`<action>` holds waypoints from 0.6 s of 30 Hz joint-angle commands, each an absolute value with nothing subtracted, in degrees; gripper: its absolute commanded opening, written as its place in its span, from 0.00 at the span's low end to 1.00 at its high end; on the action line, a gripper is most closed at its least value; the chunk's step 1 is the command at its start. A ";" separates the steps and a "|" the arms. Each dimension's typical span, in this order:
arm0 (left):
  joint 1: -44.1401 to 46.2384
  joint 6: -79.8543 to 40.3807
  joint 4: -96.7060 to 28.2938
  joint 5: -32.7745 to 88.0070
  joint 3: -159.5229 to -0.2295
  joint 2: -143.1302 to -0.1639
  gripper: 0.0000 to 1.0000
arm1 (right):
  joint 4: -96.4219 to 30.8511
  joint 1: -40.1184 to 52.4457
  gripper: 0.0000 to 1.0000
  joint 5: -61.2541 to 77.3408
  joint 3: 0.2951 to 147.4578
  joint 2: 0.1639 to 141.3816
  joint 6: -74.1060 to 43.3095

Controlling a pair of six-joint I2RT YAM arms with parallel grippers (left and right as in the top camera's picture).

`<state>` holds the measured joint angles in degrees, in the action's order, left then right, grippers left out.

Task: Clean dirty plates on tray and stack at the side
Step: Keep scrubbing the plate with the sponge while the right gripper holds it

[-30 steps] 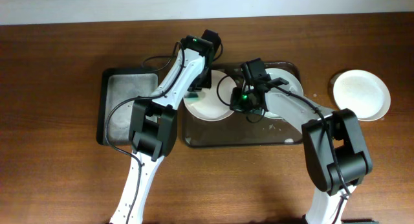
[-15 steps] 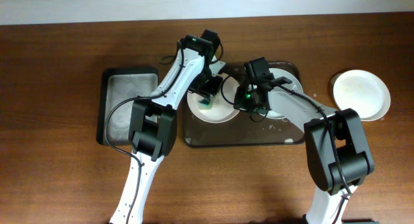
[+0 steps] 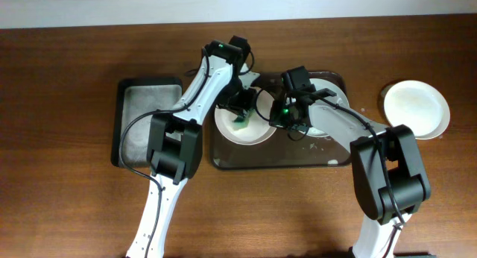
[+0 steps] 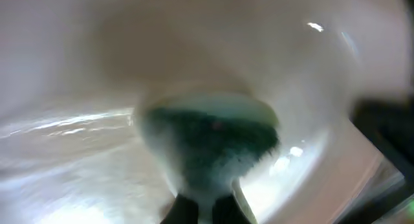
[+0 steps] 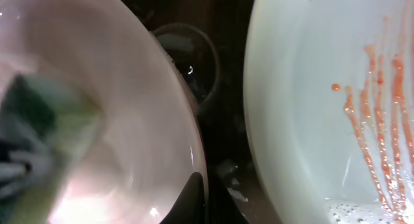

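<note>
A white plate [image 3: 237,131] lies at the left end of the large dark tray [image 3: 276,159]. My left gripper [image 3: 240,116] is shut on a green sponge [image 3: 241,123] and presses it on this plate's face; in the left wrist view the sponge [image 4: 207,136] fills the middle, above the fingertips [image 4: 187,212]. My right gripper [image 3: 274,115] is shut on this plate's right rim [image 5: 194,153]. A second plate [image 5: 310,107] with orange streaks [image 5: 381,140] lies right of it on the tray. A third plate [image 3: 416,109] sits on the table at the far right.
A smaller dark tray [image 3: 145,124] lies on the table left of the large one. The left arm reaches over the large tray's left half, the right arm over its right half. Small wet specks lie on the tray floor [image 5: 226,172] between the two plates.
My left gripper has carried the sponge from the plate's left rim toward its middle. The plate shifted slightly. The right gripper has kept its hold on the rim.
</note>
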<state>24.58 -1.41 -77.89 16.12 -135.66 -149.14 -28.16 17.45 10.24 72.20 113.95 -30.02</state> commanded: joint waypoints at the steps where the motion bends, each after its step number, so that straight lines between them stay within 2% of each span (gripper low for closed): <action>1: 23.46 -24.71 -77.17 -10.55 -134.96 -151.06 0.00 | -28.75 17.93 0.04 10.31 71.61 114.72 -29.34; 5: 23.64 -32.77 -76.49 -19.92 -134.96 -151.06 0.00 | -28.75 17.93 0.04 10.31 71.61 114.72 -29.34; 11: 26.61 -32.29 -79.68 -23.77 -134.96 -151.06 0.00 | -28.77 17.93 0.04 10.28 71.61 114.72 -29.34; 14: 28.58 -18.44 -80.84 -15.51 -134.96 -151.06 0.00 | -28.77 17.93 0.04 10.31 71.61 114.72 -29.34; 15: 29.28 -10.98 -80.64 -8.27 -134.96 -151.06 0.00 | -28.75 17.93 0.04 10.31 71.61 114.72 -29.34; 18: 29.63 -1.56 -79.70 4.82 -134.96 -151.06 0.00 | -28.77 17.93 0.04 10.31 71.61 114.72 -29.34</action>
<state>29.04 -17.04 -80.66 -11.64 -135.74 -148.83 -28.25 18.17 11.66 72.20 113.97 -30.00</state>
